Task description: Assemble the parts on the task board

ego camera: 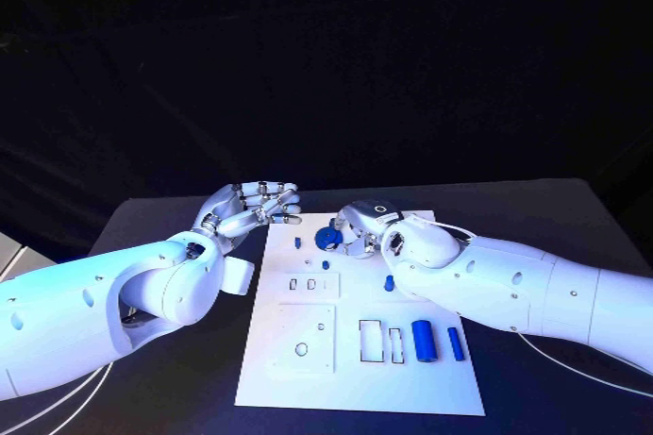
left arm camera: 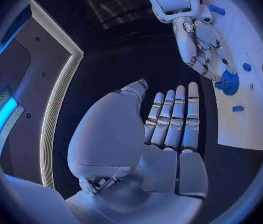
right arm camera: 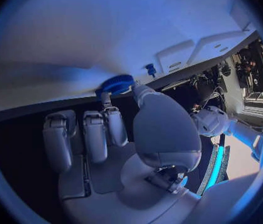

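Blue gear (ego camera: pixel 326 238) sits near the far edge of the white task board (ego camera: pixel 357 378), pinched between fingertips of the right hand (ego camera: pixel 365 229). The left hand (ego camera: pixel 252 207) hovers beside the board, fingers loosely curled, holding nothing. Risks, as judged: the shallow fingertip hold may let the gear tilt, jam off its seat, or slip; 2 blue cylinders (ego camera: pixel 425 341) lie untouched nearer the robot.

One white task board (ego camera: pixel 362 378) lies on one black table (ego camera: pixel 544 209). Two robot hands are over it, the left robot hand (ego camera: pixel 252 207) and the right robot hand (ego camera: pixel 360 229). On the board: one blue toothed wheel (ego camera: pixel 328 237), two blue cylinders (ego camera: pixel 425 341) side by side, and three smaller blue pieces (ego camera: pixel 390 283).
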Robot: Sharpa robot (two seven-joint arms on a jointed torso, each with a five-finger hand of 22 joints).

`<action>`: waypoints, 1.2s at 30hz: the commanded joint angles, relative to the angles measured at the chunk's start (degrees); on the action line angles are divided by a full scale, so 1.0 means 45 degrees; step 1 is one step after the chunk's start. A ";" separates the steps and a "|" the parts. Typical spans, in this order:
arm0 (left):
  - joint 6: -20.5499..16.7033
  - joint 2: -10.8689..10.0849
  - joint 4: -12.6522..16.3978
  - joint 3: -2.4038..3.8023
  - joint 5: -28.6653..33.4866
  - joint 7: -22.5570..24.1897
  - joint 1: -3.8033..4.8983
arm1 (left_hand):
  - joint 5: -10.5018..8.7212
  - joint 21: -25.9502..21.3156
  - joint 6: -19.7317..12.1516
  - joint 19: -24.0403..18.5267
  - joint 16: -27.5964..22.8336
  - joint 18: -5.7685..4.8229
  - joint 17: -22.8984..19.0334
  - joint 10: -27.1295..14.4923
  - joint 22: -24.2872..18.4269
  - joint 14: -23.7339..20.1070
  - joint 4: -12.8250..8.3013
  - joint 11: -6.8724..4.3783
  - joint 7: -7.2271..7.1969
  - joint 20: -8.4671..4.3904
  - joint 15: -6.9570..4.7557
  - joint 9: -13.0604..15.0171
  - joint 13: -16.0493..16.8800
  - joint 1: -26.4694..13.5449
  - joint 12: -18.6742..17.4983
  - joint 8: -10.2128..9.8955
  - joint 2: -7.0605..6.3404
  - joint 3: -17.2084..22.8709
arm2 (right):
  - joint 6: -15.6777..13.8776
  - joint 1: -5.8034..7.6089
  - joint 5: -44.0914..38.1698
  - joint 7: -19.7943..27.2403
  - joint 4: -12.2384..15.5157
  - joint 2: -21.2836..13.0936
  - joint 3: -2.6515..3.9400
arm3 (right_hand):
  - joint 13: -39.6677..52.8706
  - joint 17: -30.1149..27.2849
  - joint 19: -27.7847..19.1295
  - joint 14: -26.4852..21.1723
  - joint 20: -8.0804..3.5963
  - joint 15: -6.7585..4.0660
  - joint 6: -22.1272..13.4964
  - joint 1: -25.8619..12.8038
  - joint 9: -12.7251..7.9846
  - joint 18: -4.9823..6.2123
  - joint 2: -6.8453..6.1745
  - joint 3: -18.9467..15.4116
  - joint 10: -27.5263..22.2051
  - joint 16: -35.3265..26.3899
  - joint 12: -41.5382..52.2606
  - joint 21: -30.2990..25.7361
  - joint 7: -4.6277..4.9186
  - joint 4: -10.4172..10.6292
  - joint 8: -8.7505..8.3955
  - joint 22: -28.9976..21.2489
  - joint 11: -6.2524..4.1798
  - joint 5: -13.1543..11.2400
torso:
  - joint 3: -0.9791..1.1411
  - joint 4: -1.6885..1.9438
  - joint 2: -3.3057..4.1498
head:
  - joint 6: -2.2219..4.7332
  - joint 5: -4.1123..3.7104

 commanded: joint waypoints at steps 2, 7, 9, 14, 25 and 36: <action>0.0233 -0.0012 0.0013 0.0009 0.0051 0.0102 0.0015 | -0.0035 0.0067 -0.0047 -0.0081 -0.0052 0.0085 0.0011 -0.0072 0.0020 -0.0088 0.0002 0.0022 0.0401 0.0013 -0.0044 -0.0011 -0.0012 -0.0160 -0.0043 -0.0059 0.0016 0.0050 | -0.0486 -0.0029 -0.0003 -0.0161 0.0542 -0.0503 -0.0030 | 0.1675 0.2964 0.1333 0.1243 0.0032 0.0003 0.0098 0.0123 -0.0001 -0.0086 0.0121 0.0120 0.0163 0.0101 0.0110 0.0057 -0.0061 -0.0104 0.0115 0.3347 -0.0023 -0.0037 | 0.0002 -0.0032 -0.0012 | 0.0017 0.0000; 0.0224 -0.0026 -0.0003 0.0009 0.0051 0.0118 0.0014 | -0.0036 0.0074 -0.0050 -0.0092 -0.0055 0.0085 0.0019 -0.0081 0.0025 -0.0092 -0.0002 0.0024 0.0403 0.0016 -0.0041 -0.0012 -0.0011 -0.0161 -0.0041 -0.0062 0.0013 0.0054 | -0.1705 0.0109 0.0555 0.0134 0.1545 -0.1504 0.0066 | 0.1678 0.2878 0.1333 0.1223 0.0010 -0.0016 0.0128 0.0367 -0.0001 -0.0086 0.0092 0.0239 0.0171 0.0071 0.0112 0.0057 -0.0081 -0.0224 0.0126 0.3347 -0.0043 -0.0040 | 0.0002 -0.0076 -0.0028 | 0.0104 -0.0082; 0.0238 -0.0024 0.0004 0.0009 0.0051 0.0121 0.0014 | -0.0036 0.0074 -0.0050 -0.0092 -0.0055 0.0085 0.0019 -0.0081 0.0025 -0.0092 -0.0002 0.0024 0.0403 0.0016 -0.0041 -0.0012 -0.0011 -0.0161 -0.0041 -0.0062 0.0013 0.0054 | -0.1921 0.0186 0.1314 0.0326 0.1960 -0.1966 0.0127 | 0.1651 0.2762 0.1333 0.1196 0.0001 -0.0025 0.0120 0.0417 -0.0007 -0.0086 -0.0125 0.0160 0.0146 0.0028 0.0081 0.0057 -0.0080 -0.0229 0.0119 0.3347 -0.0045 -0.0048 | -0.0003 -0.0064 -0.0024 | 0.0196 -0.0197; 0.0279 -0.0032 0.0006 0.0008 0.0044 0.0143 0.0012 | -0.0036 0.0080 -0.0050 -0.0102 -0.0057 0.0085 0.0025 -0.0085 0.0028 -0.0094 -0.0009 0.0025 0.0400 0.0018 -0.0040 -0.0013 -0.0010 -0.0158 -0.0039 -0.0063 0.0006 0.0058 | -0.1374 0.0569 0.4180 0.1508 0.3126 -0.3643 0.0274 | 0.1487 0.2739 0.1264 0.1187 0.0027 0.0021 0.0002 0.1219 -0.0046 -0.0054 -0.0694 -0.0273 -0.0038 0.0012 -0.0116 -0.0056 -0.0004 -0.0418 0.0046 0.3257 0.0008 -0.0037 | 0.0015 -0.0173 -0.0035 | 0.0298 -0.0349; 0.0262 -0.0144 -0.0045 0.0003 0.0051 0.0145 0.0007 | -0.0045 0.0102 -0.0044 -0.0149 -0.0060 0.0086 0.0056 -0.0093 0.0044 -0.0095 -0.0049 0.0021 0.0378 0.0028 -0.0038 -0.0014 -0.0005 -0.0145 -0.0028 -0.0065 -0.0066 0.0053 | 0.0339 0.0835 0.6860 0.3703 0.3290 -0.6082 0.0322 | 0.1280 0.3162 0.1239 0.1284 -0.0014 -0.0017 -0.0195 0.3740 -0.0103 -0.0044 -0.0511 -0.2158 -0.0241 0.0165 -0.0386 -0.0102 -0.0036 -0.0130 -0.0061 0.3230 -0.0014 -0.0027 | 0.0213 -0.0569 -0.0125 | 0.0435 -0.0506; 0.0152 -0.0174 -0.0111 -0.0002 0.0091 0.0155 0.0005 | -0.0044 0.0181 -0.0123 -0.0202 -0.0034 0.0102 0.0135 -0.0226 0.0089 -0.0046 -0.0089 0.0068 0.0460 0.0042 -0.0031 -0.0039 -0.0017 -0.0142 -0.0052 -0.0124 -0.0110 0.0074 | -0.0002 0.0658 0.6759 0.4222 0.2235 -0.6459 0.0279 | 0.1706 0.3348 0.1333 0.1330 0.0023 0.0007 -0.0092 0.5053 -0.0104 -0.0086 -0.0333 -0.1837 0.0196 0.0238 0.0084 0.0057 -0.0028 -0.0471 -0.0042 0.3347 -0.0011 -0.0026 | 0.0341 -0.0697 -0.0206 | 0.0261 -0.0554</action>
